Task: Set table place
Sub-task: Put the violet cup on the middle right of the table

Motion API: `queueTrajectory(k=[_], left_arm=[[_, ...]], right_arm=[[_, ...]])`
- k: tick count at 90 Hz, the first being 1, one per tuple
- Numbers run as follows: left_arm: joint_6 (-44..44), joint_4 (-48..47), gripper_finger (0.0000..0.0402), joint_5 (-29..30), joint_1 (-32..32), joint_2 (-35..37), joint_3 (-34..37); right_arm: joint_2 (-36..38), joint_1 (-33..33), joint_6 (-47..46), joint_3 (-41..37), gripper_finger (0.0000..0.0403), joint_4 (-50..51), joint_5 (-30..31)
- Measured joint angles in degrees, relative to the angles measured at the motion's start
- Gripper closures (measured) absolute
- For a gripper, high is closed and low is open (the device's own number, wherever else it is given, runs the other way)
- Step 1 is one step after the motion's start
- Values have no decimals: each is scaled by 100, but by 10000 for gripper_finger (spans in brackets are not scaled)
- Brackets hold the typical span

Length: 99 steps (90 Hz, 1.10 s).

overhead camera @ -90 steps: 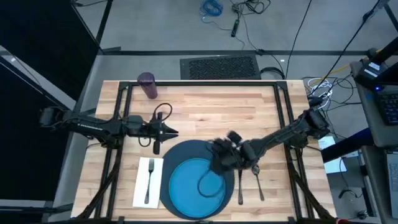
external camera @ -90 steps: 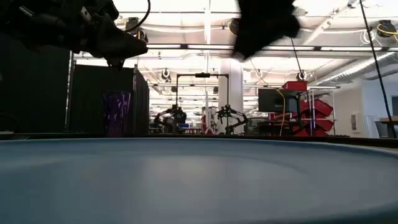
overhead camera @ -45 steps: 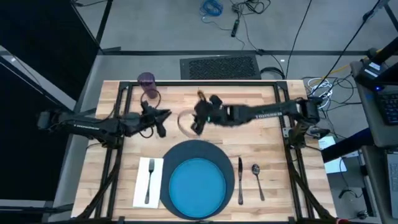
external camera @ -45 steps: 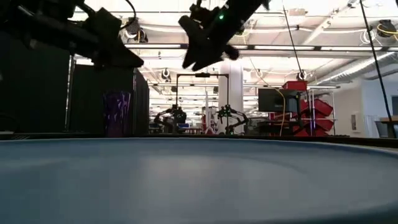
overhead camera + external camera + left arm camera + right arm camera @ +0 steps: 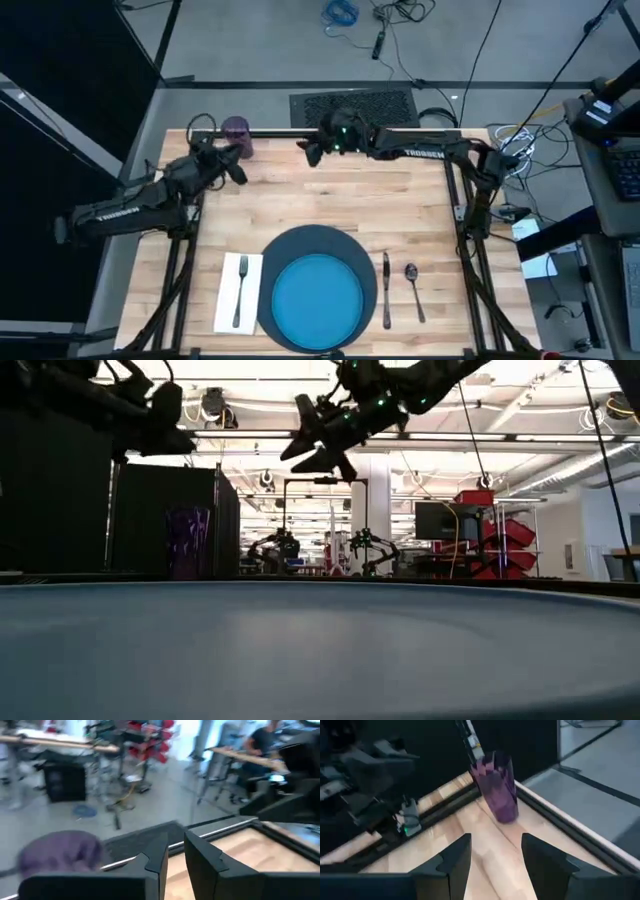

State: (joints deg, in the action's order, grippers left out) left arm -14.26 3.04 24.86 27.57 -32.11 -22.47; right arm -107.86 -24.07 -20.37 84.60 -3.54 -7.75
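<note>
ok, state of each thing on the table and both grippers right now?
purple cup: upright, far left corner, not held
plate: on the mat
fork: on the napkin
knife, spoon: flat, right of mat
left gripper: nearly shut, empty, beside cup
right gripper: open, empty

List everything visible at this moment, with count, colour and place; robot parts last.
table: one, pale wood with black frame bars, under everything
mat: one, dark slate-blue, round, near edge centre
plate: one, bright blue, on the mat
napkin: one, white, left of the mat
fork: one, metal, on the napkin
knife: one, metal, right of the mat
spoon: one, metal, right of the knife
cup: one, purple, upright at the far left corner
floor grille: one, dark, beyond the far edge
left tool: dark, almost closed, beside the cup
right tool: dark, open, above the far edge, facing the cup
</note>
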Motion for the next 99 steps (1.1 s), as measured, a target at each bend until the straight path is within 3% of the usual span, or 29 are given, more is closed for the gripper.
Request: queueTrajectory(k=[17, 29, 44, 51, 60, 67, 99], left_arm=[[-66, -910, 355, -150, 878, -587, -974], [-190, -1774, 355, -175, 1343, -1049, -1638], [-199, -2160, 355, -398, 1879, -1620, -2067], [-206, -2354, 355, -413, 2201, -1921, -2144], [-415, -2394, 355, -798, 2605, -2279, -2143], [-492, -2375, 355, -1133, 2842, -2521, -2143], [-496, -2380, 355, -1423, 3108, -3069, -2141]], right_arm=[[-789, -243, -241, 1413, 243, 581, -627], [-1542, -383, -280, 3057, 243, 1835, -779], [-2609, -531, -291, 5069, 243, 3099, -830], [-2609, -616, -656, 4696, 243, 2389, -1237], [-2646, -679, -785, 4563, 243, 2343, -1573], [-2642, -705, -466, 4563, 243, 2606, -1560], [-2581, -697, -53, 4567, 243, 2726, -1647]])
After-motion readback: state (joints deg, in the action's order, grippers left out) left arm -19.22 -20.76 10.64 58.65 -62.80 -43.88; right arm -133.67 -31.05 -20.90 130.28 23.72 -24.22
